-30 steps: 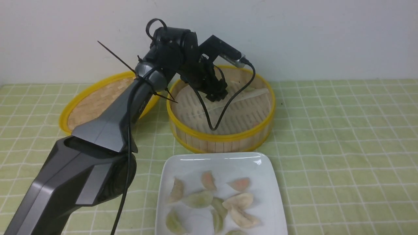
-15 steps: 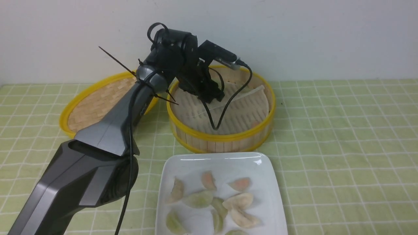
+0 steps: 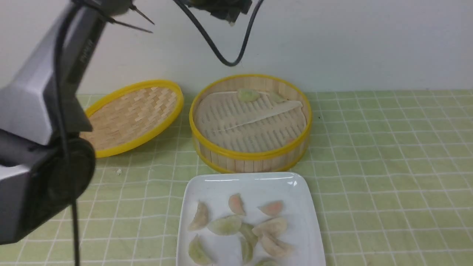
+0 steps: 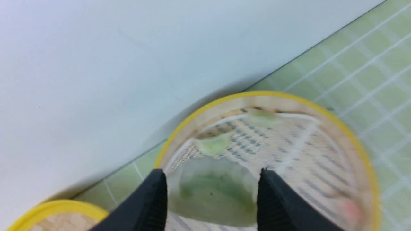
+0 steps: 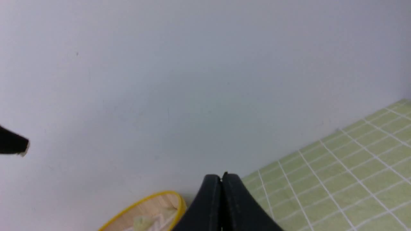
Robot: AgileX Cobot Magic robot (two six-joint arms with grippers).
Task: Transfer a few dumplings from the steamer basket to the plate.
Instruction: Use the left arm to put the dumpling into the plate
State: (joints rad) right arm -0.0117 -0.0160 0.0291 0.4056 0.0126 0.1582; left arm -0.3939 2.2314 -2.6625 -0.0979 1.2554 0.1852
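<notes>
Room: green-checked bench (image 3: 388, 147), white wall (image 3: 369, 37).
Change: my left tool (image 4: 212, 175) lifted above basket (image 3: 251, 162), gripping dumpling (image 4: 213, 194).
Idle: right tool (image 5: 221, 175) closed, empty.

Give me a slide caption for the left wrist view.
Left pincer holds a translucent pale green half-moon dumpling above the round yellow-rimmed bamboo steamer basket.

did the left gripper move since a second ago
Yes. The left gripper went up, from inside the steamer basket to high above it, gripping a dumpling.
</notes>
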